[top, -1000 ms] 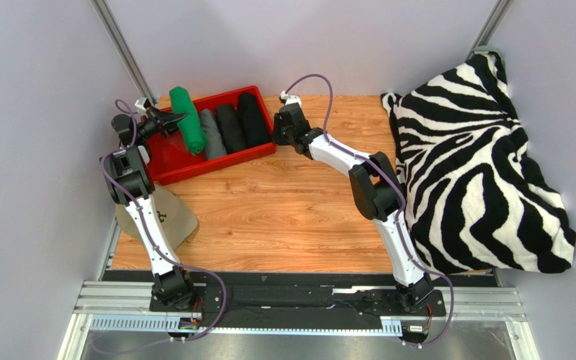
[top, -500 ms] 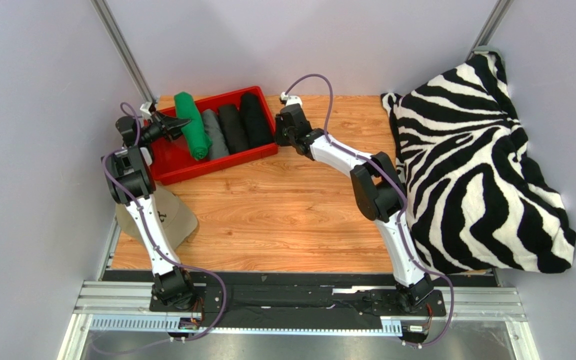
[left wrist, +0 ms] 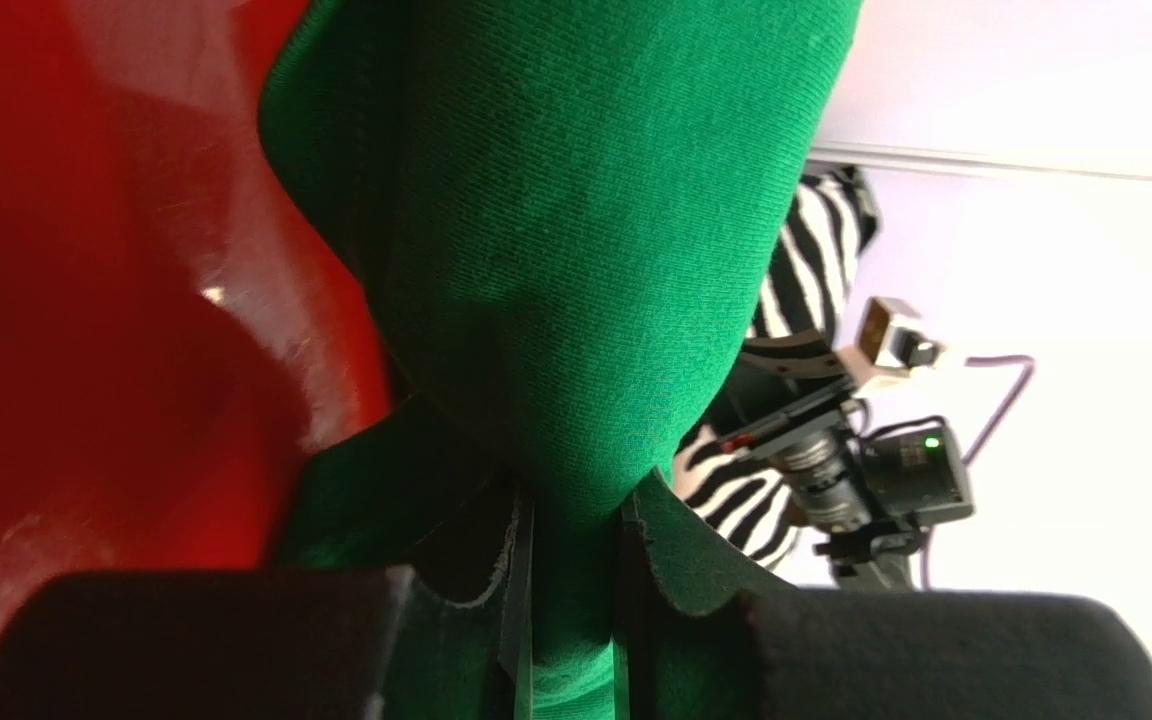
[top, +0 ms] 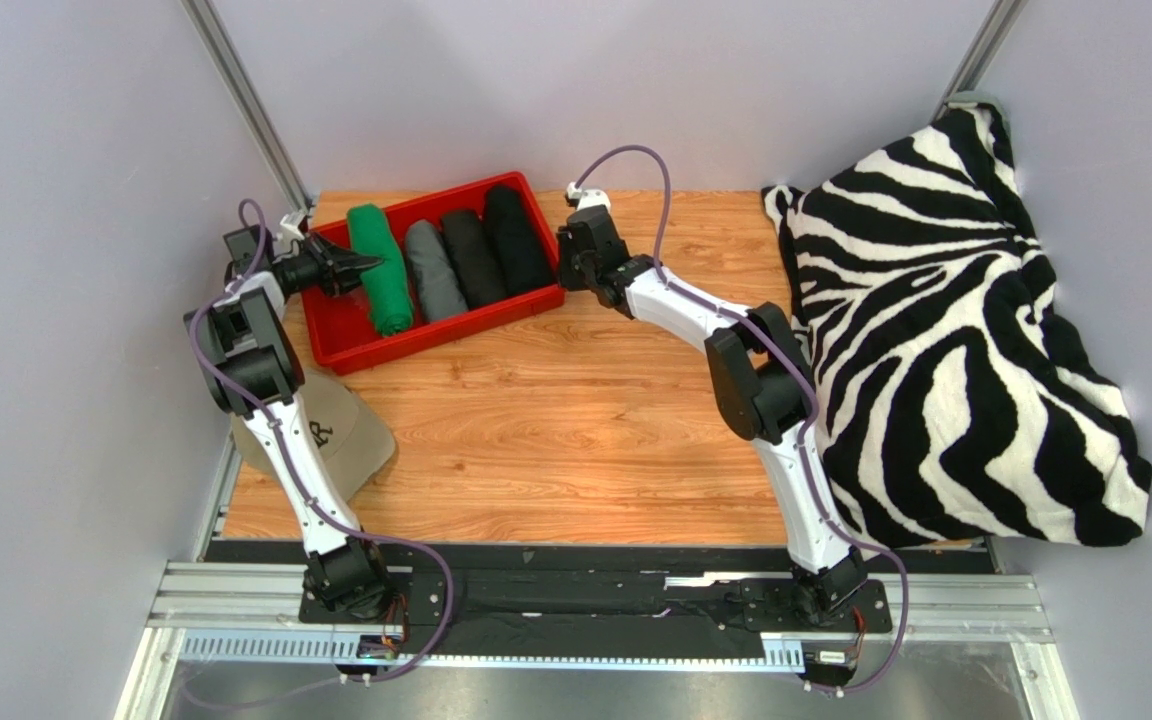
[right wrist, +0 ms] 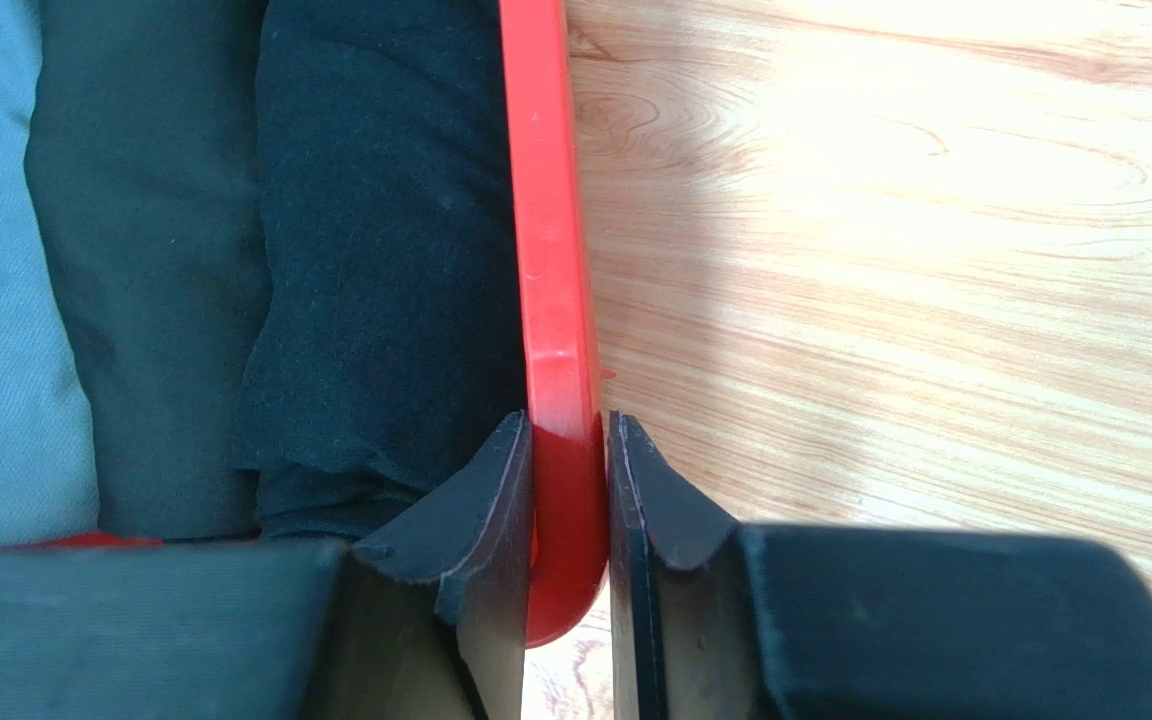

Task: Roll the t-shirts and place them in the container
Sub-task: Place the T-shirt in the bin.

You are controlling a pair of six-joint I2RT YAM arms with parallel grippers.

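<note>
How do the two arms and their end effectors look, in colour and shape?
The left arm and the right arm have white links and black joints. A thin purple cable runs along each. The left end effector and the right end effector are black, each with two tapered fingers.

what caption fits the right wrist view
Right fingers pinch the red bin by its wall, rolled black t-shirt just inside, wooden table outside

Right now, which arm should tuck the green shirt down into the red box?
The left. Its tool is shut on the green shirt, which sits in the red box beside the grey roll. The right tool is pinching the box's end wall, so it looks busy steadying it.
</note>
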